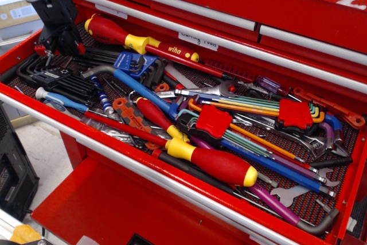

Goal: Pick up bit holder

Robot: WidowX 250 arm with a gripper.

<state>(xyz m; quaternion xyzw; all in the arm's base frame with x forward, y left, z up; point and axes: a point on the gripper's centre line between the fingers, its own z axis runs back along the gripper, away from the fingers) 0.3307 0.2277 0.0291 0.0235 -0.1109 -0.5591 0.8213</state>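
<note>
My black gripper (55,45) hangs over the far left end of the open red drawer (172,185). Its jaws look closed around a short red bar with small dark bits, the bit holder (40,49). Only the bar's two ends and a few bits show around the fingers, and the gripper body hides the rest. The holder sits just above the black fan of hex keys (54,78).
The drawer is crowded: a red and yellow screwdriver (132,41) lies by the gripper, and a blue hex key holder (131,61) is to its right. A blue-handled tool (60,98), a large red and yellow screwdriver (212,164) and coloured hex key sets (252,119) lie further along. Closed drawers (229,4) stand behind.
</note>
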